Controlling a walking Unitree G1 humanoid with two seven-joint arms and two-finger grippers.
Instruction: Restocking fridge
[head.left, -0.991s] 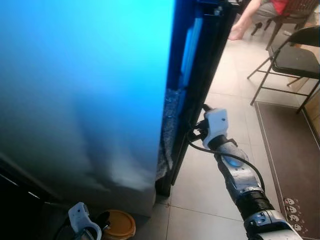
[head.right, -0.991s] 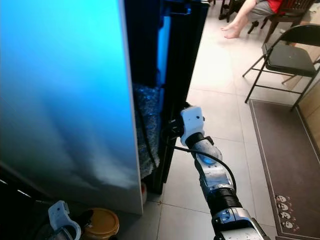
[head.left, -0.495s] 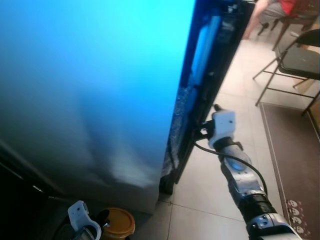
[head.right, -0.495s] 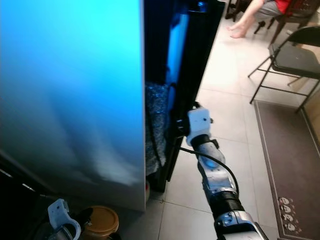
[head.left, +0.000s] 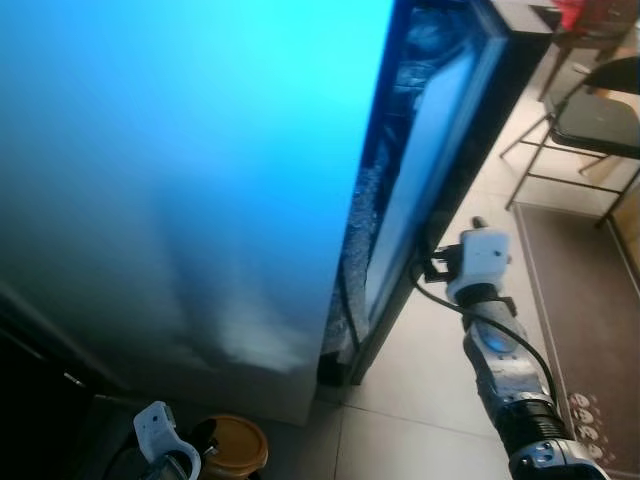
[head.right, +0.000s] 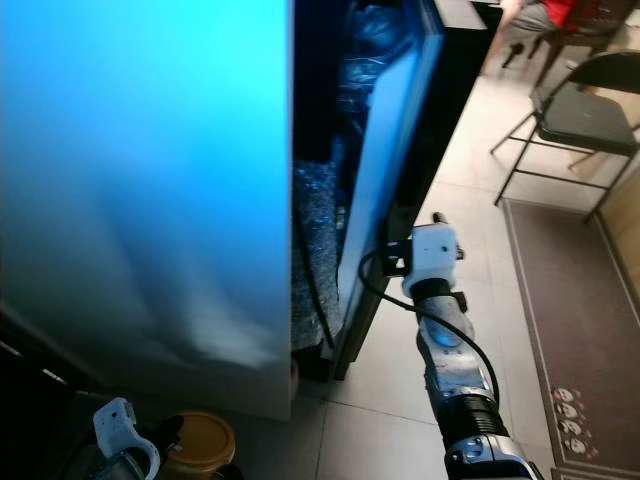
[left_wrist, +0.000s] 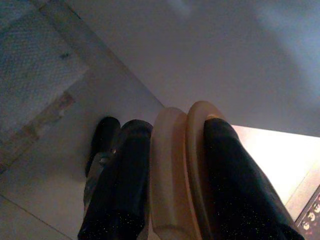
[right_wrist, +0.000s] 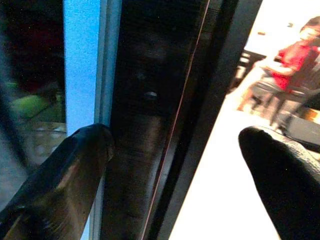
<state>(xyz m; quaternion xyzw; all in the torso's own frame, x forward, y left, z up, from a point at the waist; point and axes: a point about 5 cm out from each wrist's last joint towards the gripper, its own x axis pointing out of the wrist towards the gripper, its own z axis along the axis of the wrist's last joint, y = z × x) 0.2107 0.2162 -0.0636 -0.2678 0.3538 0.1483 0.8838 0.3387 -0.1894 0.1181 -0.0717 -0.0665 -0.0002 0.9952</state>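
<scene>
Right gripper (right_wrist: 175, 165) at the fridge door (head.right: 385, 190) edge, jaws spread wide around it, one finger (right_wrist: 60, 180) on the inner side, not clamped. Door partly ajar beside the fridge (head.left: 180, 180). Left gripper (left_wrist: 172, 185) low, below the fridge, jaws closed on a tan lid (left_wrist: 175, 165). Folding chair (head.left: 590, 115) well apart from the fridge, on the tile floor (head.right: 440, 210).

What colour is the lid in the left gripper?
Yellowish tan lid, held by the left gripper; left wrist view shows it best.
</scene>
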